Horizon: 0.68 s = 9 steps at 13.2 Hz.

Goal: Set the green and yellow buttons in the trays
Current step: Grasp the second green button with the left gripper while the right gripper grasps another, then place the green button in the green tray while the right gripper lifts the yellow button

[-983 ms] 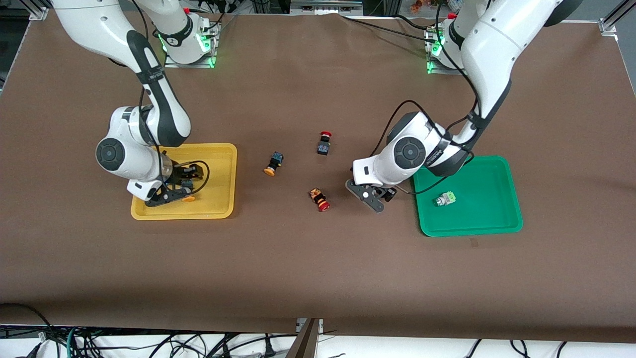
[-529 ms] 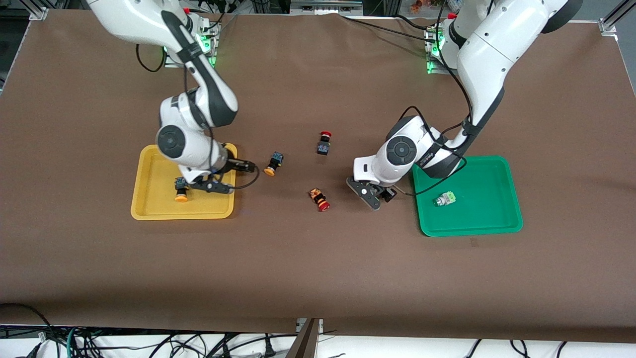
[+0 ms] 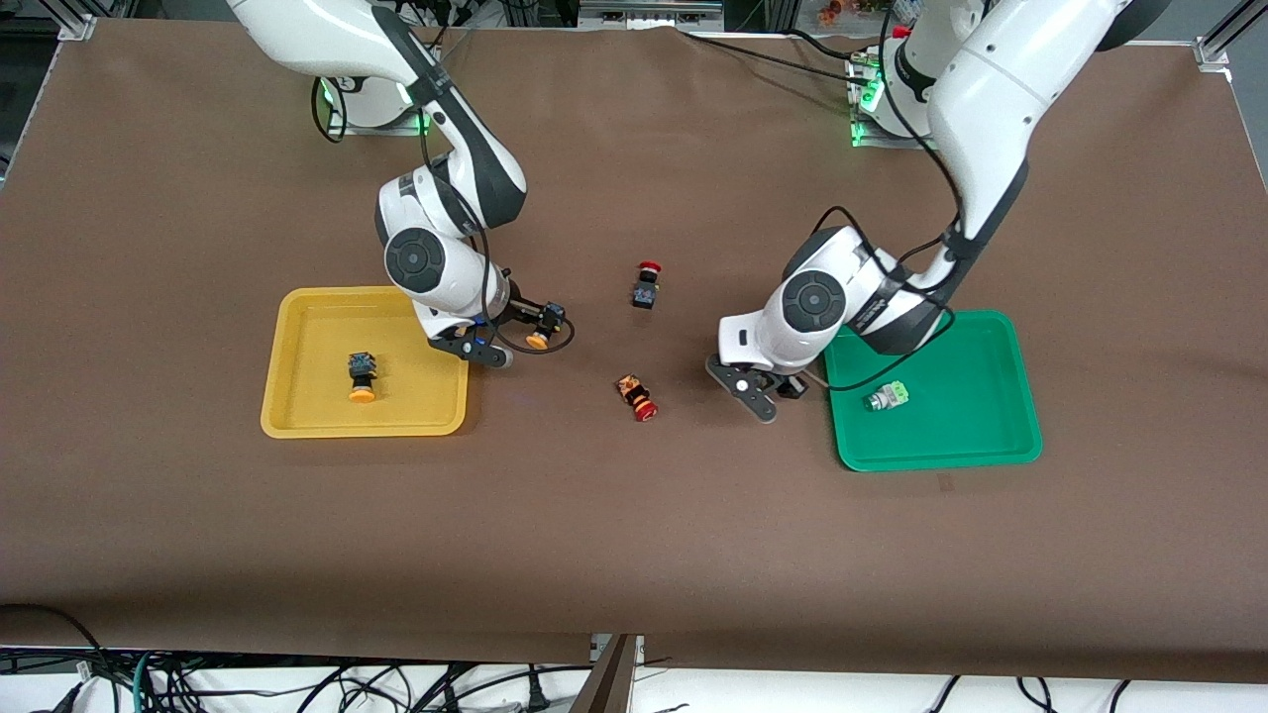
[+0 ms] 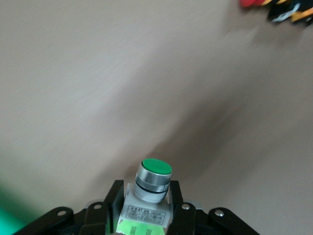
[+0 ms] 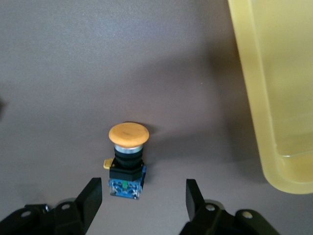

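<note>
Right gripper (image 3: 515, 342): hovers low over the bare table just beside the yellow tray, fingers (image 5: 88, 198) spread wide with nothing between them; the right wrist view looks straight down at a loose yellow button.
Loose yellow button (image 3: 542, 331): lies on its side on the table, orange-yellow cap (image 5: 128, 133) pointing toward the front camera, between the yellow tray and the middle of the table, right by the right gripper's tips.
Yellow tray (image 3: 307, 421): toward the right arm's end of the table; one yellow button (image 3: 362, 377) lies inside it.
Left gripper (image 3: 771, 388): low over the table just beside the green tray, clamped on a green button (image 4: 149, 188); the left wrist view shows the pale body pinched between both fingers (image 4: 111, 205), silver collar and green cap sticking out past them.
Green tray (image 3: 991, 451): toward the left arm's end; a second green button (image 3: 887, 397) lies in it, near the rim closest to the left gripper.
Red-capped switches: one (image 3: 638, 396) on the table between the two grippers, the other (image 3: 646, 284) farther from the front camera, both outside the trays.
</note>
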Available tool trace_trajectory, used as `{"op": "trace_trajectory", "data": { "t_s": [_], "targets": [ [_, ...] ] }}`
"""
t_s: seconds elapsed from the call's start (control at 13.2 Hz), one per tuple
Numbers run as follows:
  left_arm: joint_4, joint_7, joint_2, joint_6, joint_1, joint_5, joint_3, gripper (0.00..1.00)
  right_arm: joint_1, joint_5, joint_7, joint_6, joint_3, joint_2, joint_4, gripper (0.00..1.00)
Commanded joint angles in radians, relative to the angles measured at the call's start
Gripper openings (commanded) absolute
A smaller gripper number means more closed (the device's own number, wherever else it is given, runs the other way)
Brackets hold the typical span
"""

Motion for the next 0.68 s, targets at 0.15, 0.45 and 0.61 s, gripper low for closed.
{"op": "trace_trajectory", "data": {
  "t_s": [0.15, 0.45, 0.61],
  "targets": [
    [-0.022, 0.072, -0.196, -0.321, 0.129, -0.028, -0.002, 0.0, 0.054, 0.002, 0.059, 0.103, -0.008, 0.065, 0.008, 0.77],
    [-0.048, 0.219, -0.164, -0.314, 0.261, 0.179, 0.009, 0.0, 0.054, -0.001, 0.053, 0.142, -0.011, 0.081, 0.008, 0.59],
    [-0.111, 0.246, -0.149, -0.2, 0.326, 0.181, 0.008, 0.0, 0.053, -0.006, 0.047, 0.139, -0.011, 0.081, 0.008, 0.33]
  ]
}}
